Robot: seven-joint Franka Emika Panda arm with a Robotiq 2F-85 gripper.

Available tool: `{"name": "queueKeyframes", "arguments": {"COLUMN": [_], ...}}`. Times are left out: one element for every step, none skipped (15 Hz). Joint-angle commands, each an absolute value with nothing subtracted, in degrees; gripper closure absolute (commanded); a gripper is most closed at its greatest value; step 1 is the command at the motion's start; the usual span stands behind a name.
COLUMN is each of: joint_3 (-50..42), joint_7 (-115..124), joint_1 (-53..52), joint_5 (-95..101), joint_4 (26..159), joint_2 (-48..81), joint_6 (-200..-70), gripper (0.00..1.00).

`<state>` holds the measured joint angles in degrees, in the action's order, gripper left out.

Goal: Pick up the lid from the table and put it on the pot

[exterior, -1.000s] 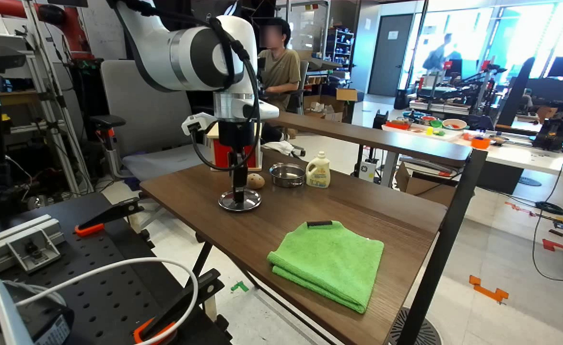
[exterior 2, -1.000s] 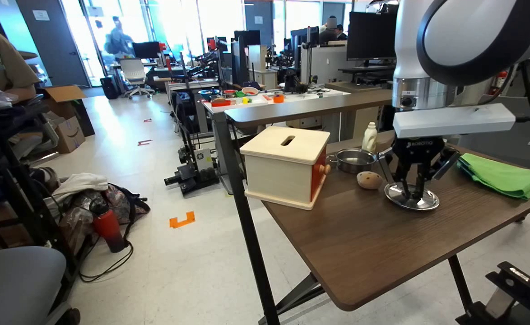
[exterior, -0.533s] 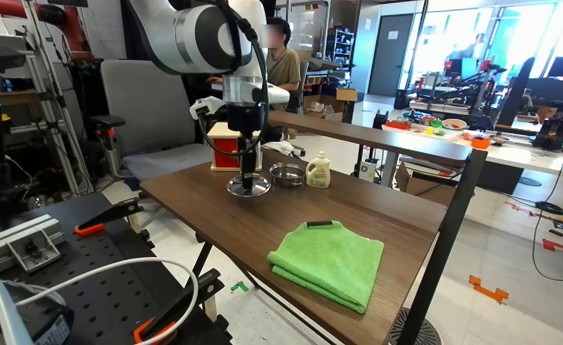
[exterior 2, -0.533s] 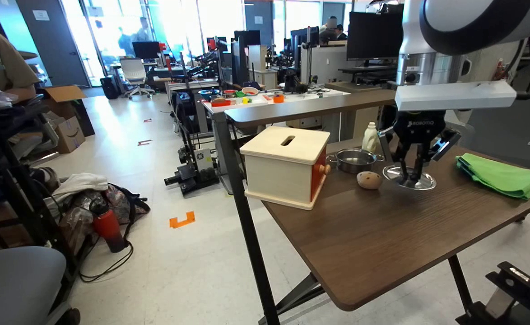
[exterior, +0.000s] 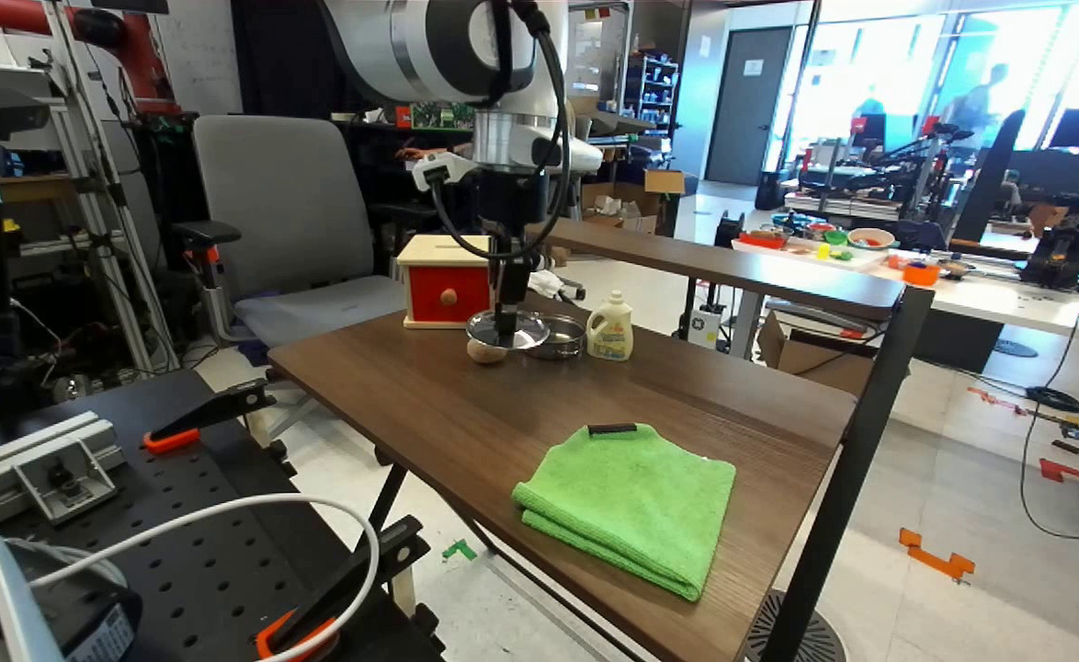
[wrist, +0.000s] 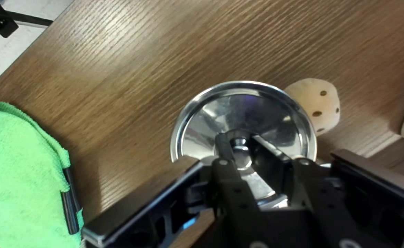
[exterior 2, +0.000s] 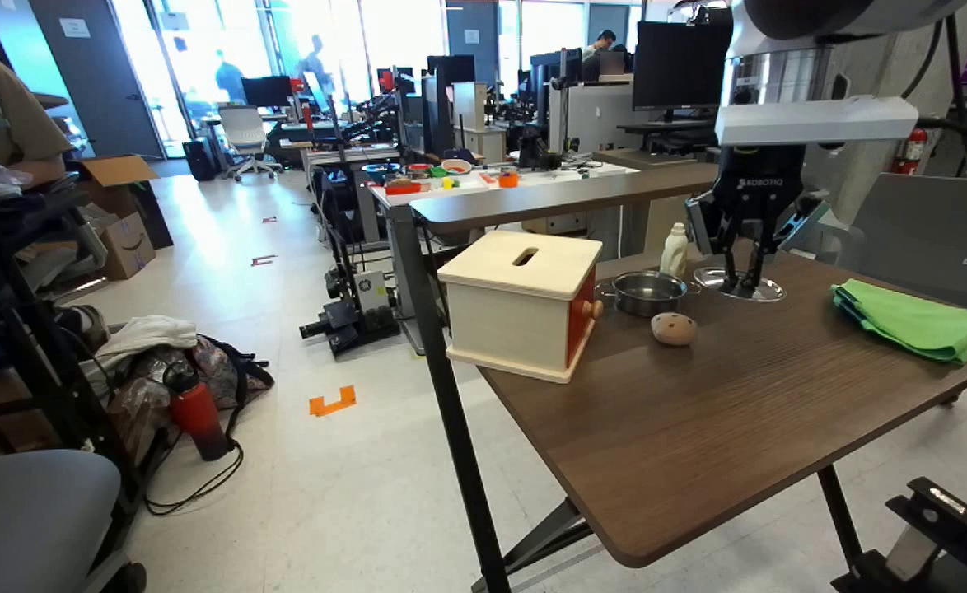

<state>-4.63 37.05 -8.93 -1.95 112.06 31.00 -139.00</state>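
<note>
The lid (exterior: 534, 333) is a flat shiny round disc with a small knob. It shows in both exterior views (exterior 2: 770, 290) and in the wrist view (wrist: 202, 120). My gripper (exterior: 505, 329) is shut on the lid's knob; the knob shows between the fingertips in the wrist view (wrist: 240, 148). The lid hangs level above the table, beside the pot. The silver pot (exterior: 563, 340) stands on the table, and the lid partly covers it in that view. In an exterior view the open pot (exterior 2: 650, 295) is left of the lid. I cannot make out the pot in the wrist view.
A tan spotted ball-like object (exterior 2: 674, 329) lies beside the pot. A wooden box with a red front (exterior: 448, 292) and a pale yellow bottle (exterior: 610, 329) stand near it. A green cloth (exterior: 636, 506) lies on the table. A raised shelf (exterior: 723, 262) runs along the table's edge.
The lid has risen off the table in my gripper. In an exterior view it has moved right and up towards the pot. The pot, ball, box, bottle and cloth have stayed put.
</note>
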Motion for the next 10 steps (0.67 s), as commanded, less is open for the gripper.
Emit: {"name": "queueKeyframes", "arguments": {"joint_3": [-3.8, -3.84, -3.83, -3.86, -3.83, -3.86, -3.83, -3.85, -3.84, -3.86], "joint_7": [35.35, 35.44, 35.51, 35.63, 35.65, 35.86, 35.86, 36.02, 36.06, 36.17], "joint_1": [-7.8, -7.87, -7.91, -8.03, -8.08, -8.21, -8.21, -8.31, -8.34, -8.42], "joint_5": [-3.21, -3.09, -3.06, -2.93, -2.89, -2.79, -2.8, -2.71, -2.69, -2.61], "joint_4": [105.42, 103.84, 102.27, 100.56, 99.0, 97.31, 95.83, 94.01, 92.53, 90.56], "joint_2": [34.01, 34.93, 35.84, 36.82, 37.78, 38.67, 39.58, 40.53, 41.44, 42.53], "joint_6": [-134.27, -133.42, -132.41, -131.49, -130.49, -129.46, -128.73, -127.58, -126.99, -125.74], "gripper": [0.94, 0.94, 0.94, 0.94, 0.94, 0.94, 0.94, 0.94, 0.94, 0.94]}}
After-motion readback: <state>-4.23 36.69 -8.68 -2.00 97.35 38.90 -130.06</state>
